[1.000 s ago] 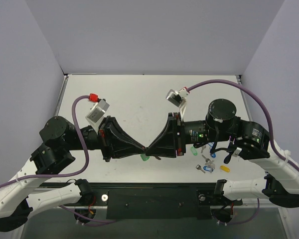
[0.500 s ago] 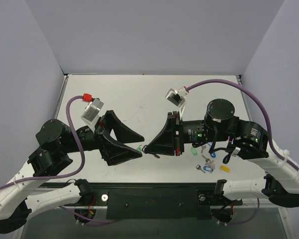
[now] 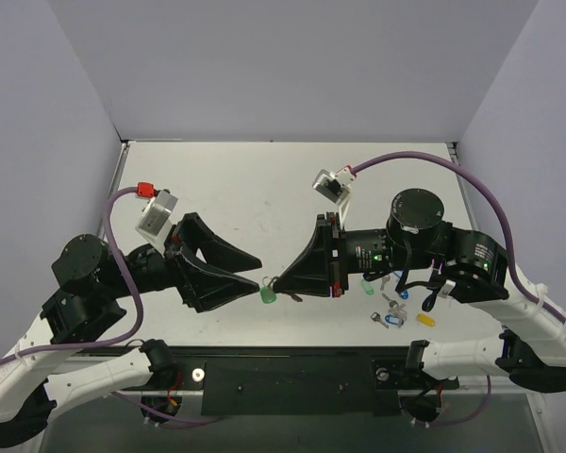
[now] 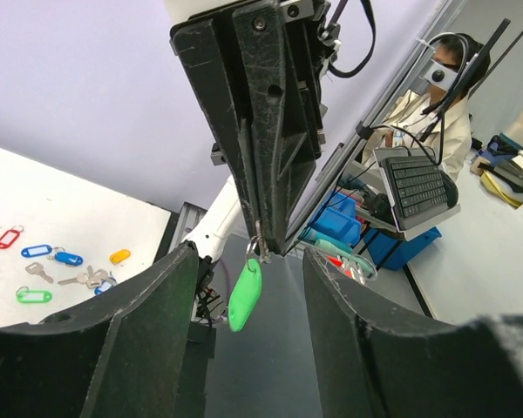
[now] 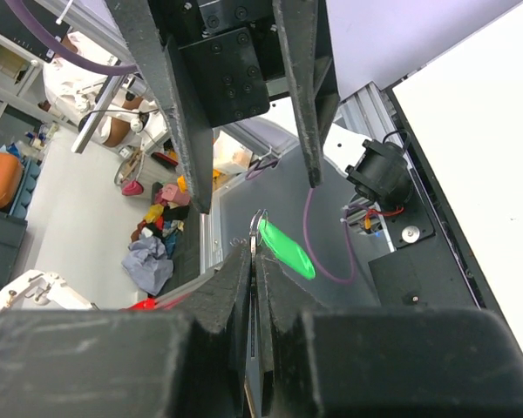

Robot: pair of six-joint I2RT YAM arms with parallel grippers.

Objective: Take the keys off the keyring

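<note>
White table (image 3: 255,179), lavender walls (image 3: 292,66) at far side and both flanks, yellow tag (image 3: 425,320) and blue tag (image 3: 394,321) near right, seated person (image 4: 431,113), black keyboard (image 4: 416,185), blue bins (image 4: 342,225) off the table.

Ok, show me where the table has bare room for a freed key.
Bare: the far half of the table, from the back wall to the left gripper and right gripper. Crowded: loose keys under the right arm.

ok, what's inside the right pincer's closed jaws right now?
The right pincer is shut on the keyring. A sliver of wire loop pokes past its tips, with the green key dangling from it. The rest of the ring is hidden inside the grip.
</note>
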